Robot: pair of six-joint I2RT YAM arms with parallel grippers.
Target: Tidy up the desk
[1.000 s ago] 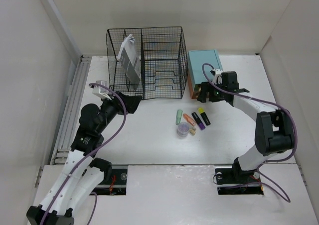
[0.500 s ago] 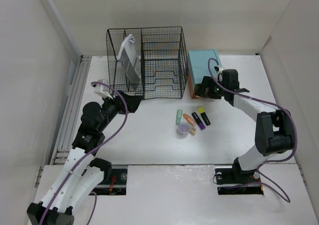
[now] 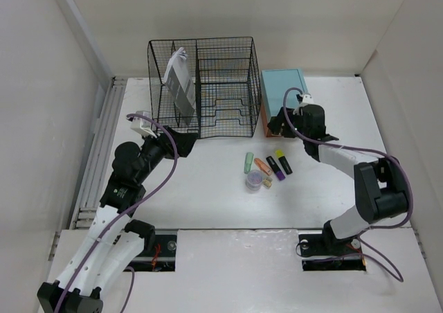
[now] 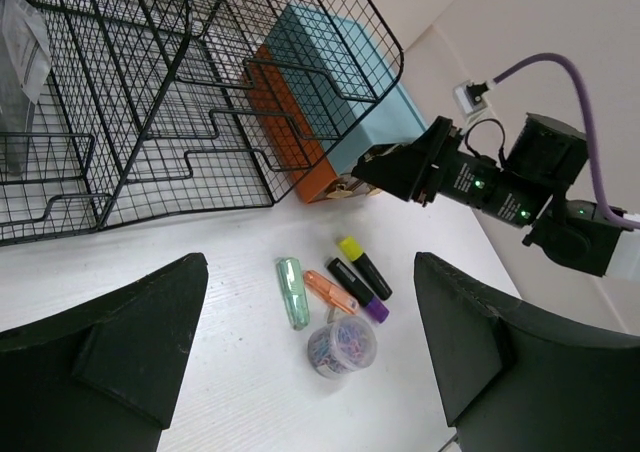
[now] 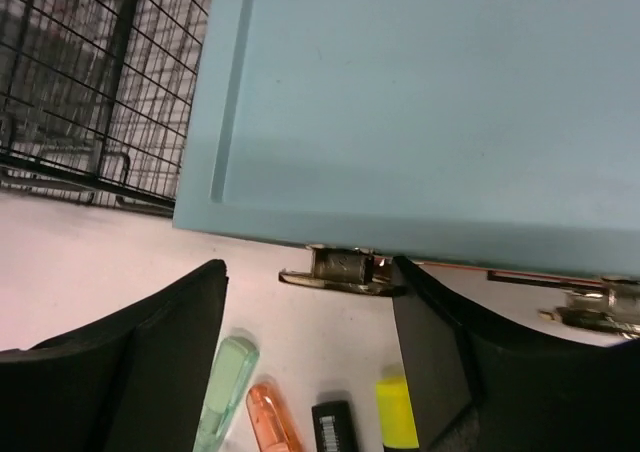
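The top external camera looks steeply down from high at the near edge onto the whole desk (image 3: 208, 195). The left wrist camera faces across it from farther off, catching the mesh organizer (image 4: 150, 72), teal drawer box (image 4: 395, 122) and highlighters (image 4: 355, 292). The right wrist camera hangs close over that box's front, sharing all three.

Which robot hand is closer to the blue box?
Right. The right gripper is at the front of the teal box; the left gripper is far off, by the front of the wire organizer.
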